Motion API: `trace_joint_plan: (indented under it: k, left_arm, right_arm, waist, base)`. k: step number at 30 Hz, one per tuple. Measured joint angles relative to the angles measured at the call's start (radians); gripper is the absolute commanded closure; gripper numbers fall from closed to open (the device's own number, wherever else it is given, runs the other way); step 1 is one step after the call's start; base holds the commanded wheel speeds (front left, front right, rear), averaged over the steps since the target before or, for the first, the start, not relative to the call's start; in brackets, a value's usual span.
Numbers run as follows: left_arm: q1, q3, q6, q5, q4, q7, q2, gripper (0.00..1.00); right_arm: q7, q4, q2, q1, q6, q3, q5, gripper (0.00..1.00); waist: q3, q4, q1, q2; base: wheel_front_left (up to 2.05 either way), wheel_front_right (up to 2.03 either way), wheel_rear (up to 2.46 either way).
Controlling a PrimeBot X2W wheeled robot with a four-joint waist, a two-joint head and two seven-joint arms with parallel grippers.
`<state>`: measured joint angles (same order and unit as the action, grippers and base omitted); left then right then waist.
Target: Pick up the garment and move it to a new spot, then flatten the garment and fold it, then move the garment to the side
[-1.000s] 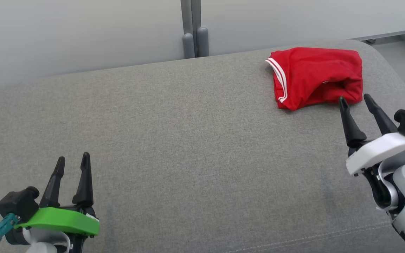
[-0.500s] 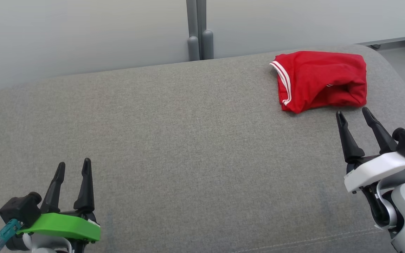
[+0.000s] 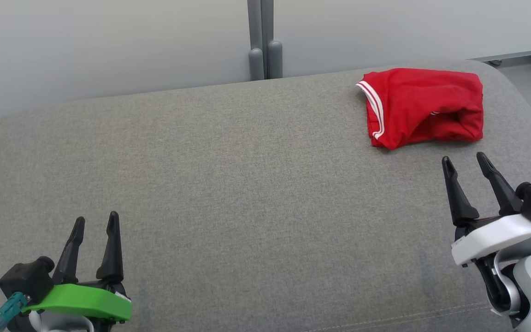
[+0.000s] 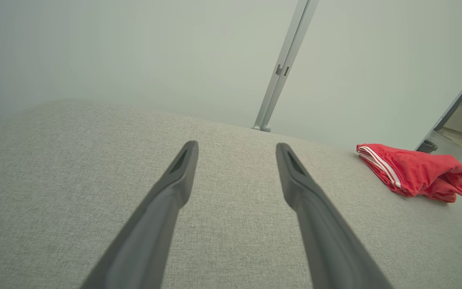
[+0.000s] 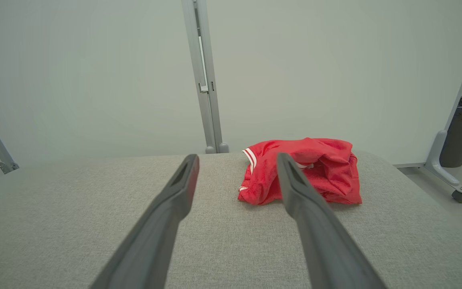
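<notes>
Head view: red garment [image 3: 424,108] is seen on the grey cushion [image 3: 228,193].
Nothing is gripped: left tool [image 3: 97,217] and right tool [image 3: 463,157] are held spread.

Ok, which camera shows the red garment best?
The head view: the red garment lies whole and unblocked on the cushion. The right wrist view has a finger across it; the left wrist view shows it small, side-on.

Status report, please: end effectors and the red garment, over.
Left end effector open, empty, low left. Right end effector open, empty, just short of red garment. Garment folded over, far right of grey cushion. Nothing in between.
</notes>
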<state>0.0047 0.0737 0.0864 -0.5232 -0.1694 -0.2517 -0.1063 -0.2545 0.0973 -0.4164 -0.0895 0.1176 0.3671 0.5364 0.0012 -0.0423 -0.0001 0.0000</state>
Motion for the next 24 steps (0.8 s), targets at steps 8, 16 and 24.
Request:
trace_joint_plan:
  k: [8,16,24]
  left_arm:
    - [0.001,-0.002,0.000,0.000,0.002,0.000,0.002,0.00]
    - [0.002,-0.005,0.001,0.006,0.005,0.000,0.004,0.00]
    - [0.002,-0.006,0.002,0.008,0.005,0.000,0.008,0.00]
  right_arm:
    - [0.000,-0.019,0.007,0.022,0.000,-0.017,-0.013,0.00]
    - [0.000,-0.030,0.013,0.041,0.000,-0.037,-0.037,0.00]
    - [0.000,-0.043,0.025,0.053,-0.001,-0.048,-0.046,0.00]
  waist:
    - [0.001,0.000,0.0000,0.0000]
    - [0.002,0.000,0.0000,0.0000]
    - [-0.001,-0.001,0.0000,0.0000]
  base:
    - [0.00,0.00,0.00]
    - [0.00,0.00,0.00]
    - [0.00,0.00,0.00]
